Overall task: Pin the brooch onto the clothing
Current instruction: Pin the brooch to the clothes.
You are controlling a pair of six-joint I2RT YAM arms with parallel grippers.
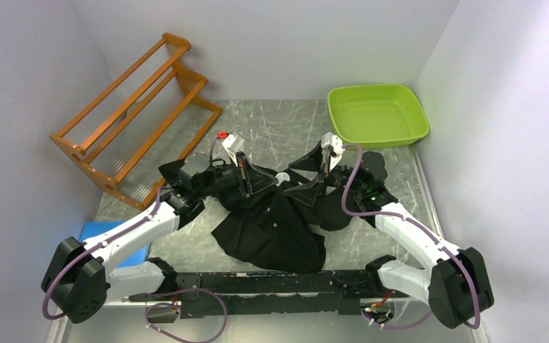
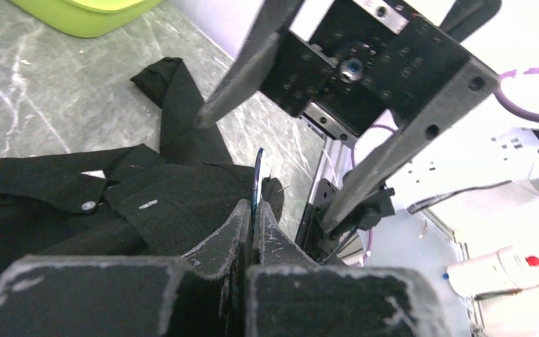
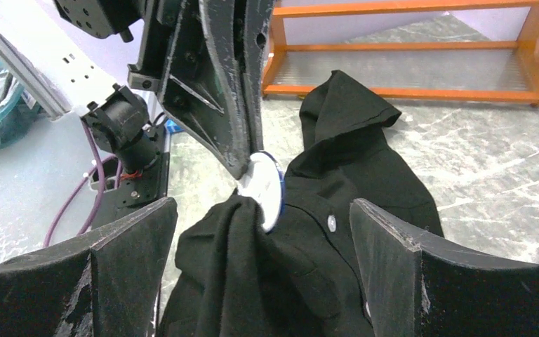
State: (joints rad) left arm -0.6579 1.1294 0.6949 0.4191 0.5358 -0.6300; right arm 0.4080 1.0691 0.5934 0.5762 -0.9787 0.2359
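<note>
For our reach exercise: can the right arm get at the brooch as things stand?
Probably yes: the right gripper stands open facing the brooch; only the left gripper pinching it and bunched shirt crowd it.

Black short-sleeved shirt [image 1: 271,229], crumpled on the surface [image 1: 271,125] just right of the wooden rack [image 1: 132,114], pale buttons showing. Round white brooch [image 3: 267,188], blue-rimmed, on edge against a raised fold.

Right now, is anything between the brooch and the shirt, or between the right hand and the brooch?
Nothing visible. The left hand is shut on the brooch, its disc right against a raised fold of the shirt. The right hand is open, fingers either side of that spot, gap otherwise clear.
</note>
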